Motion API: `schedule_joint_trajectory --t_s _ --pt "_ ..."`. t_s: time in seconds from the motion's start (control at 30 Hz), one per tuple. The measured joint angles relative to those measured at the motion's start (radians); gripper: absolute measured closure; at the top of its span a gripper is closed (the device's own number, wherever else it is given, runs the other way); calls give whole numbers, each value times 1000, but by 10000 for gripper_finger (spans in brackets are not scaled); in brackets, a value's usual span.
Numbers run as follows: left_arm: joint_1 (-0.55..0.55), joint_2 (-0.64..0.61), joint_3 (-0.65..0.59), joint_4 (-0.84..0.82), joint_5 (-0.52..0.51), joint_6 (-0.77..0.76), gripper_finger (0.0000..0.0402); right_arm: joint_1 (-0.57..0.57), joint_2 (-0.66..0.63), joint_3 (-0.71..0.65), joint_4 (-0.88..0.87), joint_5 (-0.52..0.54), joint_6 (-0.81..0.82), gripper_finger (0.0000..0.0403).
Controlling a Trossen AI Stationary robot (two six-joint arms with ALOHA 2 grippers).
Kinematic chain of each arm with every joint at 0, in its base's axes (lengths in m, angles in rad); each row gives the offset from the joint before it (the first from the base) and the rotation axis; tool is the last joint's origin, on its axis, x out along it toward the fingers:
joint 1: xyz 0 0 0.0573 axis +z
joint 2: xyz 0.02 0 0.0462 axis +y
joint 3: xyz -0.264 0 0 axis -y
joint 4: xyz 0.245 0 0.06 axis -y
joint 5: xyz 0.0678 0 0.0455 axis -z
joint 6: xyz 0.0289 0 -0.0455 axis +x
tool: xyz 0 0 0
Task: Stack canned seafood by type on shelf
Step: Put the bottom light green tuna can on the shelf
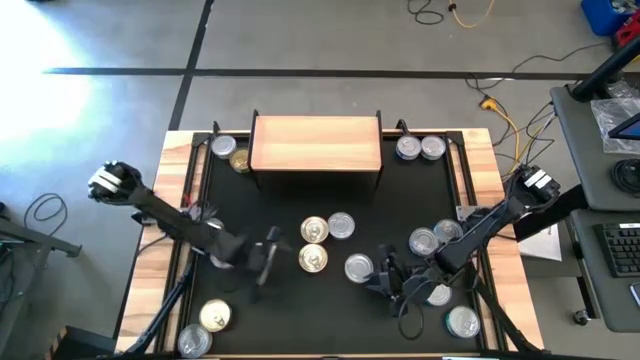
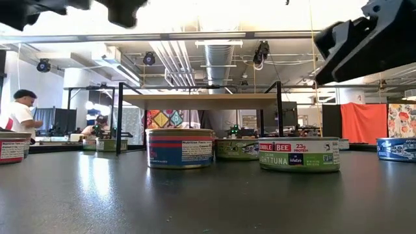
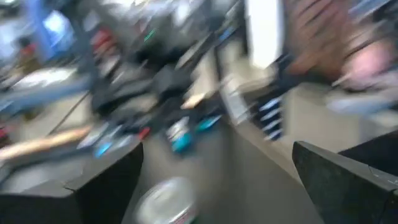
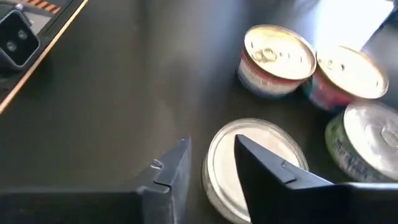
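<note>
The shelf (image 1: 315, 143) is a light-wood board on dark legs at the table's far middle, and its top is bare. Tins stand on the black table: gold-lidded ones (image 1: 314, 230) and silver-lidded ones (image 1: 341, 225) at the centre, others at the far corners and near edge. My left gripper (image 1: 274, 254) hangs wide open just left of the centre tins, with a silver-lidded tin (image 3: 165, 199) ahead of its fingers. My right gripper (image 4: 211, 160) hovers over a silver-lidded tin (image 4: 261, 155), open only by a narrow gap. In the low view no finger reaches down to the tins.
Two tins (image 1: 420, 148) stand right of the shelf and two (image 1: 230, 152) left of it. Several more (image 1: 435, 238) lie under my right arm, and two (image 1: 207, 326) sit near the front left corner. A wooden rim (image 1: 180, 200) frames the table.
</note>
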Motion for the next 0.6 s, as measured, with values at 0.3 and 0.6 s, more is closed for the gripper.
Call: schedule_joint_trajectory --t_s 0.3,0.6 --pt "114 207 219 -347 -161 -206 6 45 28 -1 -81 -8 154 189" --pt "138 372 477 -599 -61 -120 6 58 26 -1 -196 7 331 131"
